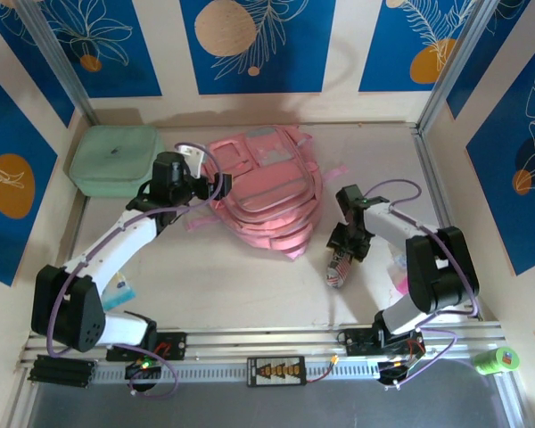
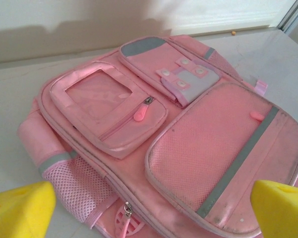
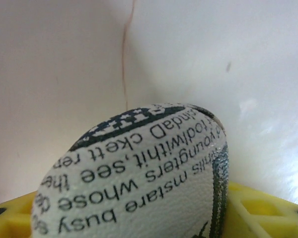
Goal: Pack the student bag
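Far left, back corner: mint green case lies flat on the table, just beside the left arm's wrist and not touched. It is probably waiting its turn.

Left gripper hovers at the left edge of the student bag, jaws spread wide and holding nothing. In the left wrist view the yellow pads sit at either bottom corner, with the bag's front pockets between them. I judge it is parked there to pin or open the bag once an item comes over.

The student bag is at centre back, lying flat with its front face up. The pocket zips I can see look closed, and I see no open mouth from here, so packing looks barely begun.

Right of the bag, apart from it: right gripper points down over the upper end of a text-printed pouch lying on the table. In the right wrist view the pouch fills the gap, with the yellow fingers against its sides, so the jaws are pinching the pouch. It looks like an end grip, likely so the pouch can go in lengthwise. Risk: the pouch is soft and rounded and could swing or slip.

Far right, off the table at the near rail: green tape roll, not involved.
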{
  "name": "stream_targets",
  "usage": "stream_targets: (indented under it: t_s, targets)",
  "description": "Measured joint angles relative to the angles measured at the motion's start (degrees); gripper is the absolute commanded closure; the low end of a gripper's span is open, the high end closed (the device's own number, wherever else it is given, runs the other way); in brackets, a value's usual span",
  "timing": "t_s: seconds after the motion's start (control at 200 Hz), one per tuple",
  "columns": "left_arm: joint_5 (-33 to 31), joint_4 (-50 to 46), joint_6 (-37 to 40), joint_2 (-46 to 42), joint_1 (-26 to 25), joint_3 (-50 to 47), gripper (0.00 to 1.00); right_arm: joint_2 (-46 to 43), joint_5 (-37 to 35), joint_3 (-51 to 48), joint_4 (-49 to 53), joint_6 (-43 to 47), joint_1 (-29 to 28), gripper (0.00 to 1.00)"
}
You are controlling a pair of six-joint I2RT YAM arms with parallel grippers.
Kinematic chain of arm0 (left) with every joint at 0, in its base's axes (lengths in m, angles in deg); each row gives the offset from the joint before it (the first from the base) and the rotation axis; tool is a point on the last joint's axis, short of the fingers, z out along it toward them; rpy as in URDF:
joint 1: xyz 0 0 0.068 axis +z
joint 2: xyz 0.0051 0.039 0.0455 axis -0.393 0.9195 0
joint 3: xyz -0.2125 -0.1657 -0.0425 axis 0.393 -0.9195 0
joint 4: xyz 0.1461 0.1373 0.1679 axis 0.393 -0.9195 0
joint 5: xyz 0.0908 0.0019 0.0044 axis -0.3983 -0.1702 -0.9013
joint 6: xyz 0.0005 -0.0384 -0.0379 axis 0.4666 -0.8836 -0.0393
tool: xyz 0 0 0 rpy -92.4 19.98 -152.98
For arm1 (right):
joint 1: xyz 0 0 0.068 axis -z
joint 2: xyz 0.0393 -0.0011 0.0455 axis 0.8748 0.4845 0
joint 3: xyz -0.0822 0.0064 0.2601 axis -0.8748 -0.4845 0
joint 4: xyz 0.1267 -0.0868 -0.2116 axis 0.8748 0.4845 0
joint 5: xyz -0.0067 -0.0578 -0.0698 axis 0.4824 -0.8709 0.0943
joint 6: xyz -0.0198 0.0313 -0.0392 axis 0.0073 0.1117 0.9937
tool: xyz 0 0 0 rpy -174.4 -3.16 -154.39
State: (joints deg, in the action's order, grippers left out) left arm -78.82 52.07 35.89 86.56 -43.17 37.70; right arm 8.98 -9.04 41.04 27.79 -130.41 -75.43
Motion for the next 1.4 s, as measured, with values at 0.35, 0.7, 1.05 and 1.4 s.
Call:
stream_targets:
  t_s: [0.35,0.7,1.05,1.4]
  targets:
    - [2.16,-1.01,-0.44,0.15,0.00,1.42,0.00,1.62,1.40,1.92,-3.17,3.17,5.01,0.08]
    - [7.63,-2.21,-1.09,2.67,0.00,2.84,0.00,-4.17,5.51,-3.28,-3.48,0.92,3.15,0.14]
    - [13.05,-5.53,-0.96,6.99,-0.94,7.52,0.00,-2.08,4.96,-3.67,-3.50,-3.04,2.54,0.23]
    - [13.42,-11.56,1.84,13.35,-4.52,14.38,0.00,-1.55,3.63,-3.48,-2.95,-6.05,2.56,0.49]
